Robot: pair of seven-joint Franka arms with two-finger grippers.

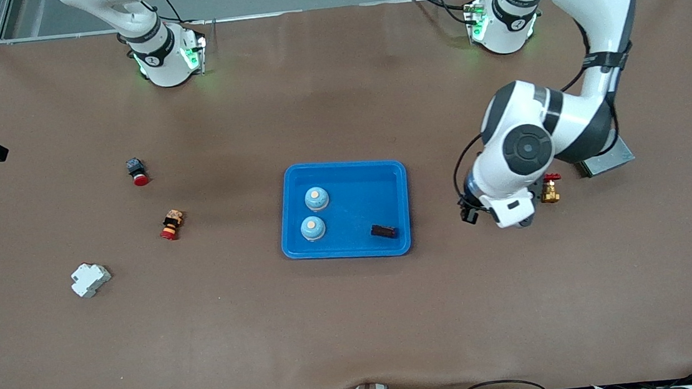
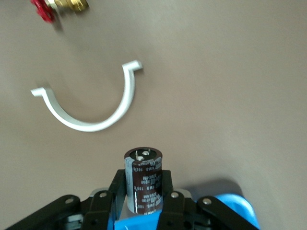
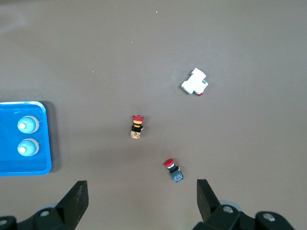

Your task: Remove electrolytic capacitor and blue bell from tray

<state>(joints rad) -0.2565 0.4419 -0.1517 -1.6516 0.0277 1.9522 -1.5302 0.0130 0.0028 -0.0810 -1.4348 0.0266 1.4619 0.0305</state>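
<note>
My left gripper (image 2: pixel 143 189) is shut on a dark brown capacitor (image 2: pixel 143 167), which stands upright between the fingers well above the brown table. In the front view the left hand (image 1: pixel 510 211) hovers beside the blue tray (image 1: pixel 344 168), toward the left arm's end, and the wrist hides its fingers. Two blue bells (image 1: pixel 316 198) (image 1: pixel 312 228) stand in the tray, with another dark capacitor (image 1: pixel 384 231) lying in its corner. My right gripper (image 3: pixel 141 191) is open and empty, high over the right arm's end of the table. It sees the bells (image 3: pixel 27 124) in the tray (image 3: pixel 9 167).
A white curved clamp (image 2: pixel 91 125) and a brass valve with a red handle (image 1: pixel 550 189) lie by the left hand, beside a grey metal block (image 1: pixel 605 160). Two red push buttons (image 1: pixel 138 171) (image 1: pixel 171 225) and a white breaker (image 1: pixel 90 279) lie toward the right arm's end.
</note>
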